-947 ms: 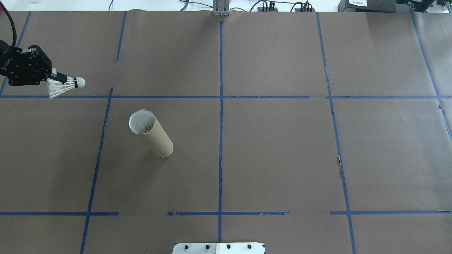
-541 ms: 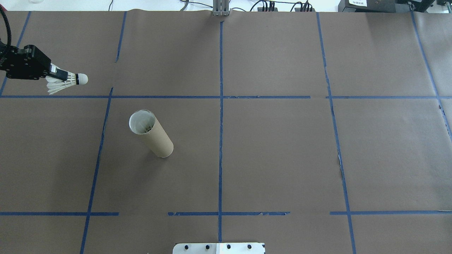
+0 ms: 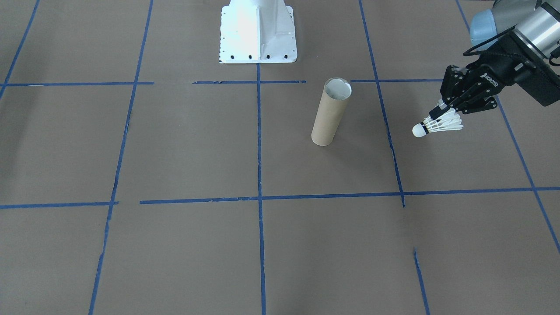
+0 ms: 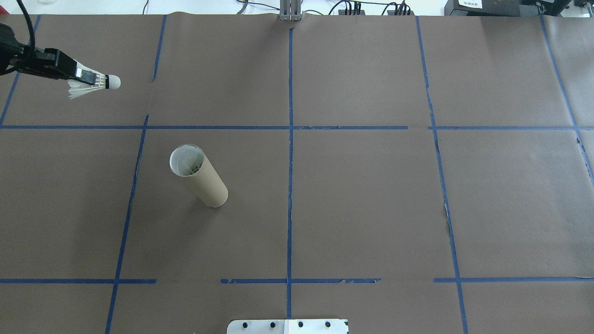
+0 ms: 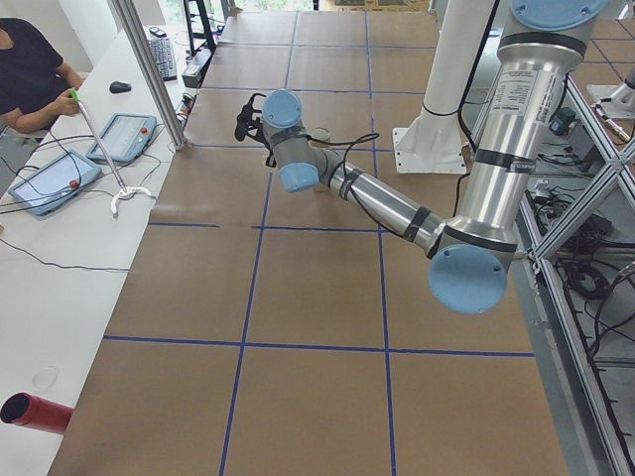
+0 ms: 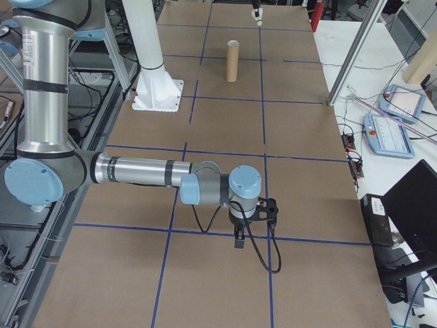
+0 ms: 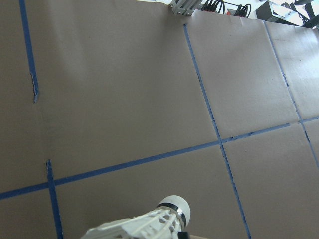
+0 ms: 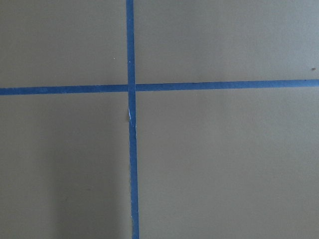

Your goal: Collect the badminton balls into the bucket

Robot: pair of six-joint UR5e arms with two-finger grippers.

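The shuttlecock [image 4: 95, 84] is hanging over the bench [image 4: 371, 185], left pincer [image 4: 88, 76] clamped on its feathers, at ten o'clock from the upright cardboard tube [image 4: 198, 175]. Blue tape lines [image 4: 290, 162] are lying between them. Right pincer [image 6: 239, 240]: empty.

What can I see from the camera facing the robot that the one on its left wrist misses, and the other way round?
Only the facing camera shows the cardboard tube standing upright, the white base and the left hand itself gripping the shuttlecock's feathers. Only the wrist camera shows cables and gear beyond the table's far edge. Both show the shuttlecock and the blue tape lines.
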